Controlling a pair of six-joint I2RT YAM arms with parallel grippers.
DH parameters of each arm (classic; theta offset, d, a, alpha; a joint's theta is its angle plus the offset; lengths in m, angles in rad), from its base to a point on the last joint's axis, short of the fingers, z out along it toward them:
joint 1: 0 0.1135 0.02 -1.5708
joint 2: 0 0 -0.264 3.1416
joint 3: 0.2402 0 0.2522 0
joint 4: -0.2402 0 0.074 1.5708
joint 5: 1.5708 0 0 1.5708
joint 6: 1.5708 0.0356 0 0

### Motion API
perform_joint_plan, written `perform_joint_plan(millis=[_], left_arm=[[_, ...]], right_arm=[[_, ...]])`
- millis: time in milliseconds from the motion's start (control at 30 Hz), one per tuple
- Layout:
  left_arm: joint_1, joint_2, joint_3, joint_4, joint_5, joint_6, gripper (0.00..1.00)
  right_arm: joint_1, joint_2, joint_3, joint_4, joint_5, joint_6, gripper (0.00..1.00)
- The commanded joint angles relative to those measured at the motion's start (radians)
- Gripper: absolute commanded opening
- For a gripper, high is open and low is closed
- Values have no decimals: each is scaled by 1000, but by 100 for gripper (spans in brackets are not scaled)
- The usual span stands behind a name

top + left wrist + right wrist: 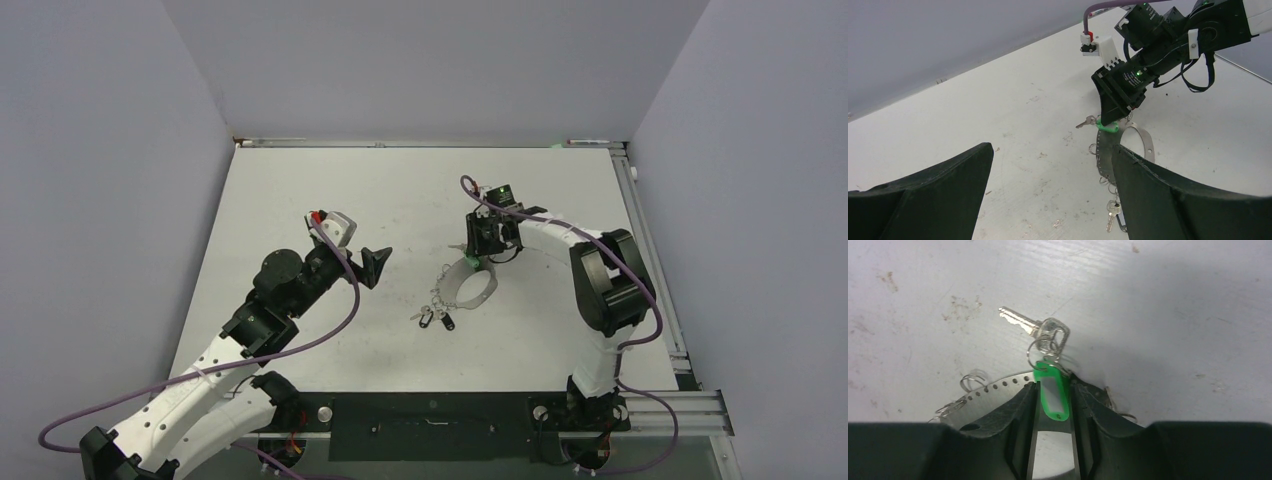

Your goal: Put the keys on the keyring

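The keyring (492,290) is a pale grey perforated metal band loop lying flat mid-table. My right gripper (478,262) stands over its far rim, opening around the green tag (1052,392) of a silver key (1035,326) that lies on the table just outside the band (998,387). The left wrist view shows the same gripper at the green tag (1109,128) at the loop (1147,140). Other dark-headed keys (432,315) lie at the loop's near left; one shows in the left wrist view (1112,215). My left gripper (375,262) is open and empty, left of the loop.
Small split rings (970,381) hang along the band's holes. Grey walls enclose the white table (300,200) on three sides. A metal rail (650,260) runs along the right edge. Purple cables trail from both arms.
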Motion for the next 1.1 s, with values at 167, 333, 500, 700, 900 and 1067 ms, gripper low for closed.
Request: perform_joint_plan(millis=[167, 333, 500, 700, 900, 1067], left_arm=[[8, -7, 46, 13, 9, 6, 86], [10, -11, 44, 14, 0, 7, 86], [11, -19, 30, 25, -48, 49, 87], [11, -17, -6, 68, -186, 64, 96], [11, 13, -10, 75, -254, 69, 96], [12, 26, 3, 49, -376, 88, 96]], right_arm=[[1, -208, -60, 105, -315, 29, 50], [7, -390, -124, 187, -226, 48, 52], [47, -553, -260, 278, 26, 44, 55], [131, -734, -397, 373, 284, 8, 76], [175, -936, -521, 409, 419, 69, 79], [175, -1076, -592, 354, 479, 174, 80]])
